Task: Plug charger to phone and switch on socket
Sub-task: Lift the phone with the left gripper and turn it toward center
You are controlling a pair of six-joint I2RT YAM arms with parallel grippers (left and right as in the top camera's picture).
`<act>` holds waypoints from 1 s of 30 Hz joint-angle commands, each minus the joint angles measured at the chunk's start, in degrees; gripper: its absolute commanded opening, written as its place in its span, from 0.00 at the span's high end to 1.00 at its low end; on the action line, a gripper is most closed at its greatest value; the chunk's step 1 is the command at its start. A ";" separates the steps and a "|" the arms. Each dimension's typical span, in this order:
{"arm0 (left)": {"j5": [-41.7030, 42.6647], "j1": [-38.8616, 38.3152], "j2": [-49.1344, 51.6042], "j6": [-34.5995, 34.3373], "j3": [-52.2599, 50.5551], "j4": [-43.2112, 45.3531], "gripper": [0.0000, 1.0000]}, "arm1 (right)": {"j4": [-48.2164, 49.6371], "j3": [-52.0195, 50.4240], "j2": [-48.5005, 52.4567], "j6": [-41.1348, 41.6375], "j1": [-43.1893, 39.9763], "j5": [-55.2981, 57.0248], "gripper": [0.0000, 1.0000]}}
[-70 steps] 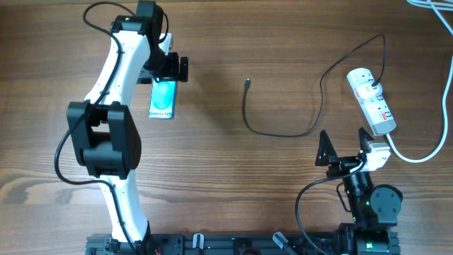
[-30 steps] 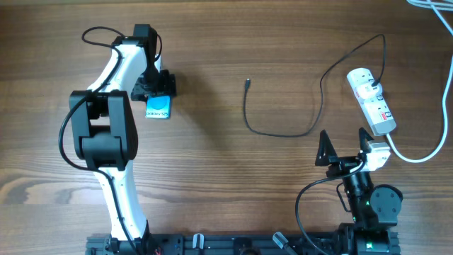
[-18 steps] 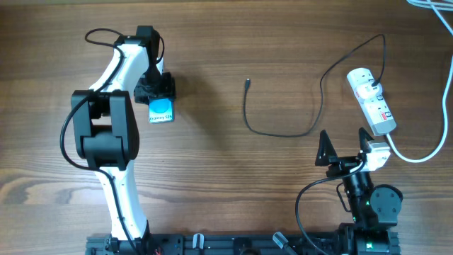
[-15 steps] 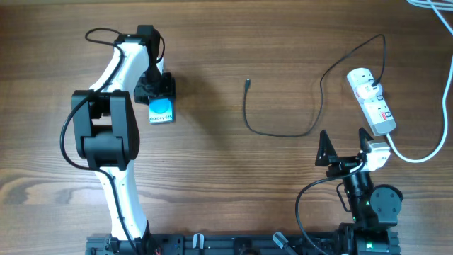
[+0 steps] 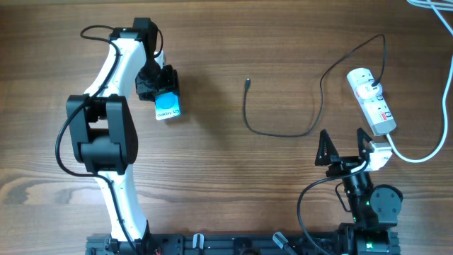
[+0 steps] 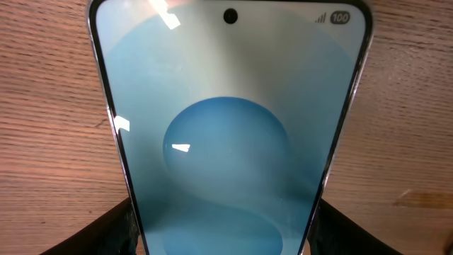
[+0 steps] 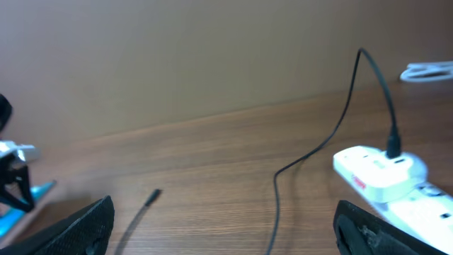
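— Nearest the base, how does the right gripper (image 5: 345, 142) stand?

— Its fingers are spread wide with nothing between them. It hangs over the wooden table (image 5: 226, 198), near the close end of the socket (image 5: 375, 103).

— And just past it?

— The charger (image 5: 283, 134) lies in a loose loop on the wood. Its small plug tip (image 5: 248, 83) rests free near the middle of the table, touching nothing. The other end of the black cable arcs up to a white adapter (image 5: 367, 90) seated in the socket, the white power strip on the right. A thick white lead (image 5: 425, 156) curves from the strip's near end toward the right edge.

— Where is the phone (image 6: 230, 142)?

— Far left, well apart from the plug tip. The left gripper (image 5: 163, 95) pinches it by its sides. The wrist view shows a dark finger (image 6: 99, 230) at each edge of the blue screen.

— Does anything hide it?

— From overhead the gripper covers its far end. Whether the near end touches the table cannot be told.

— And farthest off?

— A white cable (image 5: 432, 7) crosses the far right corner.
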 commanded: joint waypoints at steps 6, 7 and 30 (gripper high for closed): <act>3.85 -0.11 -2.49 -3.72 1.38 -0.46 0.34 | 3.54 2.95 6.29 5.46 0.24 -20.09 0.00; 3.85 -0.11 -2.49 -4.92 1.38 -0.46 0.35 | 3.50 5.05 8.94 5.42 0.24 -21.07 0.00; 53.22 0.09 -4.70 -19.12 1.38 -4.02 0.44 | 8.83 13.64 34.47 9.97 0.24 -25.42 0.00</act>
